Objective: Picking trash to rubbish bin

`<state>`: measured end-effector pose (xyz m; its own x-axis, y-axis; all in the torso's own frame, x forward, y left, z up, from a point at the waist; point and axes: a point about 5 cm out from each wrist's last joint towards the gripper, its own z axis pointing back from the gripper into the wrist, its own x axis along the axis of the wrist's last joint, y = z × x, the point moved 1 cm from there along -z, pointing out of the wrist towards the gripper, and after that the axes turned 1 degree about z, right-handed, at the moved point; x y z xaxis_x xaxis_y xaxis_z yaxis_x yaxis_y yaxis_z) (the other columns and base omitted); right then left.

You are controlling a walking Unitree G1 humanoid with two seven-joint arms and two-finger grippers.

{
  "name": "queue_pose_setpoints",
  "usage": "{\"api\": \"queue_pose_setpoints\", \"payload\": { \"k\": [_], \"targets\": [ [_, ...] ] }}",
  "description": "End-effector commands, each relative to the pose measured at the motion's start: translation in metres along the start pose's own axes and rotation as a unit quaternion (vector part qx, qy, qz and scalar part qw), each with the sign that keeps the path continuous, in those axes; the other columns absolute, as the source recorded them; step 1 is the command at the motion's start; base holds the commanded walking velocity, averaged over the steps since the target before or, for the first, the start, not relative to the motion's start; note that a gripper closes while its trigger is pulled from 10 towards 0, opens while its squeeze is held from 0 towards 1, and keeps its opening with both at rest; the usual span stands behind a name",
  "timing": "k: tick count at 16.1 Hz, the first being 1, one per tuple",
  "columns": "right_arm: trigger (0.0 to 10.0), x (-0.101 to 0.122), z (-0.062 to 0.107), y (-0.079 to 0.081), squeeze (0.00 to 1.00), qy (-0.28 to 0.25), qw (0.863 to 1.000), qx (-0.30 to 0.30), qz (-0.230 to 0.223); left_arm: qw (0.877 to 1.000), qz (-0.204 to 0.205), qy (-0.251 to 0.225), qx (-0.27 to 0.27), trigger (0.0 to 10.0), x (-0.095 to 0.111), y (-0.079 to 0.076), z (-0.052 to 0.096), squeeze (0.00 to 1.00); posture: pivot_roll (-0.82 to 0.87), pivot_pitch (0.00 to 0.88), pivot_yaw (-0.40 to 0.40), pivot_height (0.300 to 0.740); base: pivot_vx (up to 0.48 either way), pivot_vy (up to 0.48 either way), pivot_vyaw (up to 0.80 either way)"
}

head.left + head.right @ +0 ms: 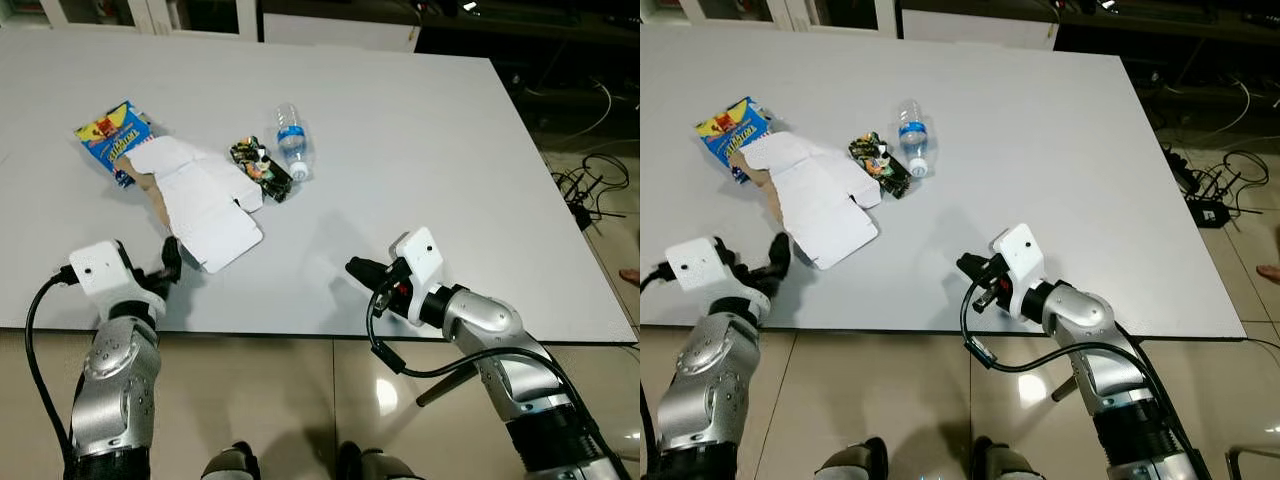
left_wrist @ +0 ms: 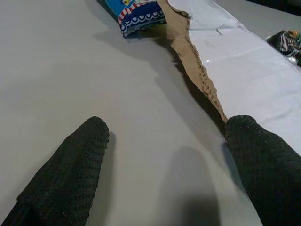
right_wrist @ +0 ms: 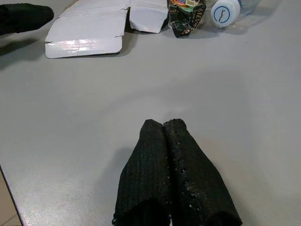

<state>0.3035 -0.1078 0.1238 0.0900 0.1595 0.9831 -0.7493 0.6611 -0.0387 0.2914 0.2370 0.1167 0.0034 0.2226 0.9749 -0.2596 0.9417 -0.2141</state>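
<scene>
Left pincer [image 2: 164,160] gapes beside flattened carton [image 1: 205,205]; right pincer [image 3: 171,136] closed, empty.

A large white table [image 1: 450,150] stands on glossy beige tile floor [image 1: 330,400], cables [image 1: 590,185] alongside.

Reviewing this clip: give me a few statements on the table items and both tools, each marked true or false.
1. The left tool is open, beside the flattened cardboard box. True.
2. The right tool holds the plastic water bottle. False: its fingers are shut on nothing, and the bottle lies apart, farther up the table.
3. The bottle stands upright. False: it lies on its side.
4. A dark crumpled snack wrapper lies between the box and the bottle. True.
5. A blue and yellow snack packet lies at the box's far end. True.
</scene>
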Motion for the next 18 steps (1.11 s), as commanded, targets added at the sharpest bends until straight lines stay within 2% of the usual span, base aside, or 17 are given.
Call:
{"api": "queue_pose_setpoints", "payload": {
  "k": [1,4,7,12,14,18],
  "targets": [
    [10.0,0.005,0.003,0.000,0.00,-0.008,1.000,0.002,0.002,1.000,0.010,0.018,0.004,10.0,-0.008,0.006,-0.003,0.00,-0.06,0.180,-0.054,0.740,0.000,0.000,0.00],
    [10.0,0.007,0.004,0.001,0.00,-0.011,1.000,0.000,0.001,0.999,0.034,0.017,-0.006,10.0,-0.006,0.003,-0.012,0.00,-0.07,0.182,-0.056,0.740,0.000,0.000,0.00],
    [10.0,0.007,0.005,0.002,0.00,-0.011,1.000,0.000,0.000,0.996,0.081,0.023,-0.035,10.0,-0.006,-0.010,-0.018,0.00,-0.08,0.187,-0.060,0.740,0.000,0.000,0.00],
    [10.0,0.007,0.009,0.003,0.00,-0.008,1.000,-0.001,0.001,0.987,0.146,0.045,-0.041,10.0,-0.012,-0.013,-0.026,0.00,-0.09,0.200,-0.063,0.740,0.000,0.000,0.00],
    [10.0,0.006,0.011,0.004,0.00,-0.007,1.000,-0.001,0.002,0.986,0.157,0.046,-0.042,10.0,-0.011,-0.014,-0.026,0.00,-0.10,0.204,-0.062,0.740,0.000,0.000,0.00],
    [10.0,0.005,0.014,0.004,0.00,-0.002,1.000,-0.003,0.001,0.973,0.206,0.072,-0.081,10.0,-0.016,-0.022,-0.027,0.00,-0.11,0.214,-0.062,0.740,0.000,0.000,0.00]
  ]
}}
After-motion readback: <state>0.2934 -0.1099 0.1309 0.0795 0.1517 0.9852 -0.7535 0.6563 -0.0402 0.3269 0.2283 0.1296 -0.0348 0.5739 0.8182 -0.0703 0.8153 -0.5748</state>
